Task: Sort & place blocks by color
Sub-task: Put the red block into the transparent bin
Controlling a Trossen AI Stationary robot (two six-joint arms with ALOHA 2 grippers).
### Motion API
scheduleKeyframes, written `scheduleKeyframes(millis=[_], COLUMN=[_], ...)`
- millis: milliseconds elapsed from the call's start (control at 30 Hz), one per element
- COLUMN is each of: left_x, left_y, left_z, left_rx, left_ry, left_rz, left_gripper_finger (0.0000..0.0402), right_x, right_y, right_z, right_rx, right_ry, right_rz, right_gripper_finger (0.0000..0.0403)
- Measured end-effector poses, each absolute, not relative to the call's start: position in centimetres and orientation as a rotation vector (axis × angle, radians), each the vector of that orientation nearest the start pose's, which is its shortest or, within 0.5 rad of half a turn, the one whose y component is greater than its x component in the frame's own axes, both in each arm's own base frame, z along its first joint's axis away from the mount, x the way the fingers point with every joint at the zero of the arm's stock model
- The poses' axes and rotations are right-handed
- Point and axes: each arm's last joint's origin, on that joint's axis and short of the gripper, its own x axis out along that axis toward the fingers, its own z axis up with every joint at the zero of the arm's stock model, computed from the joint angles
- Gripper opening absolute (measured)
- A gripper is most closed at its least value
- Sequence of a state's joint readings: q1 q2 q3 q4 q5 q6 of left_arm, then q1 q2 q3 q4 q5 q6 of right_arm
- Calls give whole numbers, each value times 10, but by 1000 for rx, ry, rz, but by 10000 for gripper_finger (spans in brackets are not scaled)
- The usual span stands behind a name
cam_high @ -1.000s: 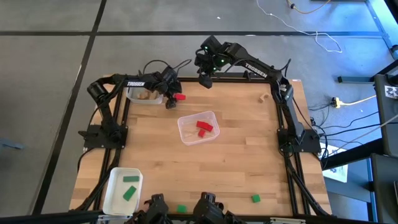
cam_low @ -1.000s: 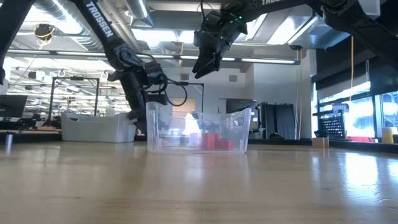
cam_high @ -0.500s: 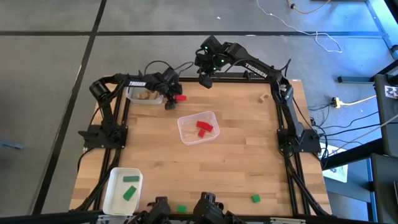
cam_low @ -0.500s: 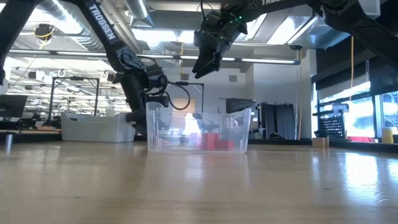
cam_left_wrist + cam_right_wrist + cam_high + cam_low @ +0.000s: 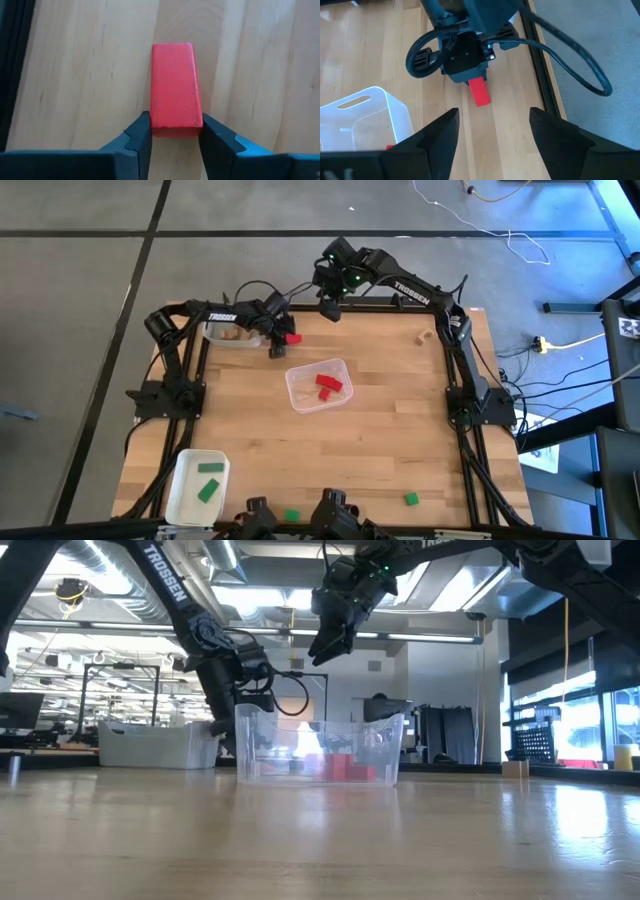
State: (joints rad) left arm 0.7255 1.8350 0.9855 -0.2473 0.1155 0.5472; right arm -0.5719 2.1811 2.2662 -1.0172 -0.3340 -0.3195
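My left gripper (image 5: 279,341) is at the table's far left and is shut on a red block (image 5: 172,87), which also shows in the high view (image 5: 291,338) and in the right wrist view (image 5: 480,93). My right gripper (image 5: 328,306) hangs open and empty, raised above the far edge. A clear tray (image 5: 318,385) at mid-table holds red blocks (image 5: 328,384). A white tray (image 5: 197,485) at the near left holds green blocks (image 5: 208,490). A tray (image 5: 232,332) at the far left holds tan blocks. My left gripper pinches the red block's two long sides at its near end (image 5: 172,127) between its two fingertips. The fingers (image 5: 142,135) come from the table's left and lie along the block, which sticks out past them toward the right. Whether it rests on the table or hangs just above it, I cannot tell.
Two loose green blocks (image 5: 291,516) (image 5: 411,499) lie near the front edge. A tan block (image 5: 425,336) lies at the far right. Black frame rails run along the table's left, right and far sides. Bare wood lies between the clear tray and the front edge.
My left gripper has come down a little and closed on the red block.
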Motion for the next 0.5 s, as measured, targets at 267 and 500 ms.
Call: scheduleKeyframes(millis=[267, 500], left_x=[261, 264], left_y=[216, 208], left_z=[127, 132], left_rx=[30, 2], left_ry=[1143, 1149], left_rz=[273, 332], left_gripper_finger=[126, 125], right_x=[398, 398], right_y=[-245, -245], right_z=[324, 324], right_rx=[107, 107], right_ry=[853, 853], right_rz=[-85, -85], right_gripper_finger=[243, 243])
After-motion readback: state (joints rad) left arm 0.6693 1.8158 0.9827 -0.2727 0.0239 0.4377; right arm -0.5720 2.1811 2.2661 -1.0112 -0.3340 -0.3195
